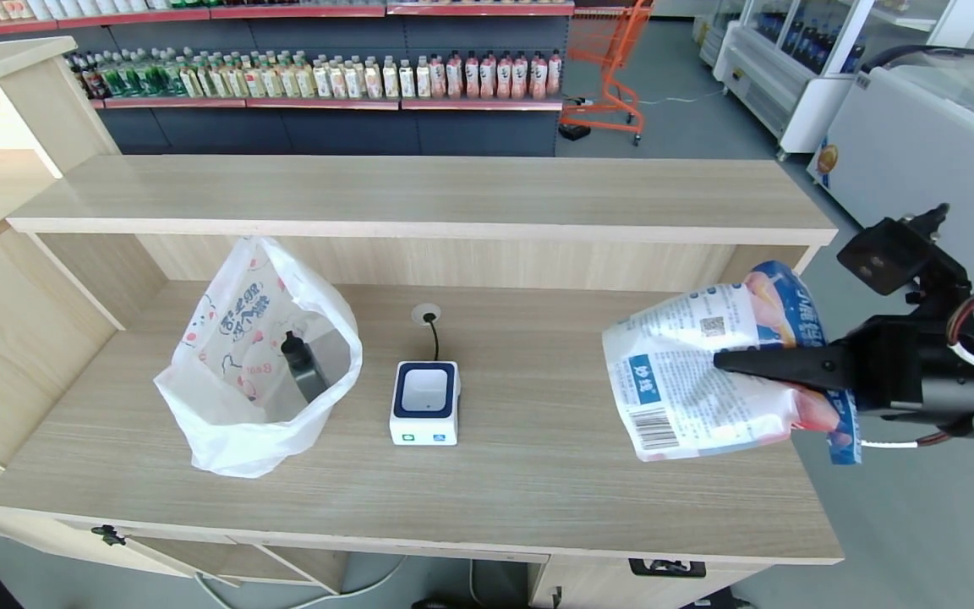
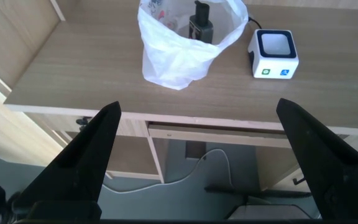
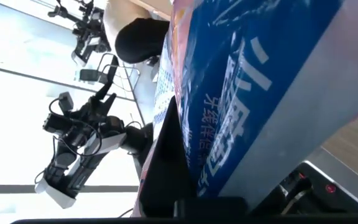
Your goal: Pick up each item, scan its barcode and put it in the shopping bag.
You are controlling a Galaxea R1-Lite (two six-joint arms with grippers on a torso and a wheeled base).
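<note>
Right gripper (image 1: 730,361): pinching white-and-blue plastic snack packet (image 1: 690,381), aloft at 3 o'clock of white box scanner (image 1: 425,402).
Barcode (image 1: 654,430): facing up; flip down toward scanner window, slowly.
Left gripper (image 2: 197,107): spread, empty.

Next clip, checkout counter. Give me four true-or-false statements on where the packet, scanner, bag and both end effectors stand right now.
1. The right end effector is shut on the snack packet. True.
2. The packet lies on top of the scanner. False: it is held to the right of the scanner, apart from it.
3. The shopping bag has a dark bottle inside. True.
4. The left end effector grips the bag's rim. False: the left end effector is open, holds nothing, and sits in front of the counter edge.
</note>
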